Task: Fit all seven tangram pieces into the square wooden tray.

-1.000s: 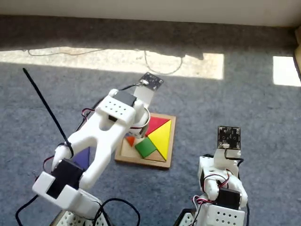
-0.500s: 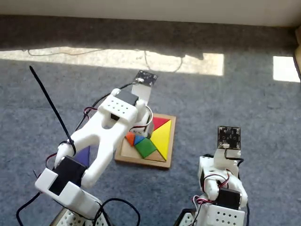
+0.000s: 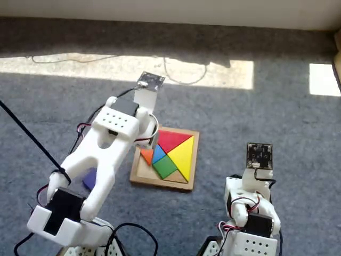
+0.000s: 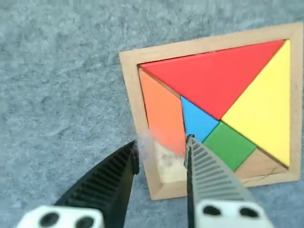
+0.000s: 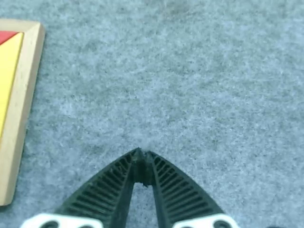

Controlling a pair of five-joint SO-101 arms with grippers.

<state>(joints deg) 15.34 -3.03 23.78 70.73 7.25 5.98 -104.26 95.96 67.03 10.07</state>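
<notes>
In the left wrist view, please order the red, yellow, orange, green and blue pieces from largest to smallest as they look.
1. red piece and yellow piece, about alike
2. orange piece
3. green piece
4. blue piece

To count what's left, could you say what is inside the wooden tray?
Inside the tray: red, yellow, orange, blue and green pieces, plus bare wood. The left gripper hides part.

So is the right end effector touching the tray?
Apart. The right wrist view shows bare carpet between the right end effector and the tray.
</notes>
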